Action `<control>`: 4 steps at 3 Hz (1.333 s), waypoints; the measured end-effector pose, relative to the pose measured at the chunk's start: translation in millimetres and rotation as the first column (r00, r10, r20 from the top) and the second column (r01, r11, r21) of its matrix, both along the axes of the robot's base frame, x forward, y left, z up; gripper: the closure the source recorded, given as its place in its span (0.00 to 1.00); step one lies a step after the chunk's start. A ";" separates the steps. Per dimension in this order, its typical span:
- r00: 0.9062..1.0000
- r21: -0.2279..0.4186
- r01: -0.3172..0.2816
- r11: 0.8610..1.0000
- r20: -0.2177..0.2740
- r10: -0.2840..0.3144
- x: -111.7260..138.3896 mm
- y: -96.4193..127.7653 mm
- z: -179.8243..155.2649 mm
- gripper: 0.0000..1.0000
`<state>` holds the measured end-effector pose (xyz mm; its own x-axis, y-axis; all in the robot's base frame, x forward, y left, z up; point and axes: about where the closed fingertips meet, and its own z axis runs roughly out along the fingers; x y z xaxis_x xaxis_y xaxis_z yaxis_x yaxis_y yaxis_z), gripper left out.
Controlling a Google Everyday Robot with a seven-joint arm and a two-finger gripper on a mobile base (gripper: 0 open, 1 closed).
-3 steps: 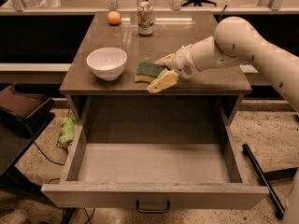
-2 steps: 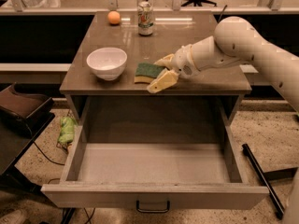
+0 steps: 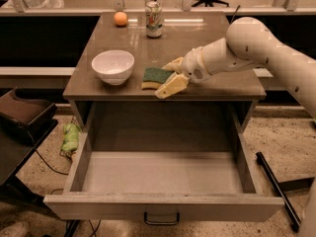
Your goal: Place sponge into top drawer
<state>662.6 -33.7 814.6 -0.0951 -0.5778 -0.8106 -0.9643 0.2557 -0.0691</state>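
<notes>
The sponge [image 3: 156,77], dark green top over yellow foam, lies on the counter [image 3: 232,85] near its front edge, right of the white bowl. My gripper [image 3: 169,76] reaches in from the right at counter height. Its two pale fingers are spread, one behind and one in front of the sponge's right end; I cannot tell whether they touch it. The top drawer [image 3: 163,207] is pulled fully out below the counter, its pale grey inside bare, with the dark loop handle [image 3: 161,218] on the front panel.
A white bowl [image 3: 113,66] stands left of the sponge. A drink can [image 3: 154,19] and an orange ball [image 3: 121,18] stand at the counter's back. A green object [image 3: 70,137] lies on the floor at left, a black bar [image 3: 275,189] at right.
</notes>
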 end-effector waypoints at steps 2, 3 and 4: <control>1.000 0.000 0.000 1.000 0.000 0.000 0.0 0.2 0.1 0.10; 1.000 0.011 -0.002 1.000 -0.011 0.002 1.2 3.0 2.0 0.00; 1.000 0.011 -0.002 1.000 -0.012 0.002 1.3 3.1 2.0 0.00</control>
<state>663.9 -30.6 816.6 -0.1034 -0.5687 -0.8160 -0.9655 0.2546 -0.0551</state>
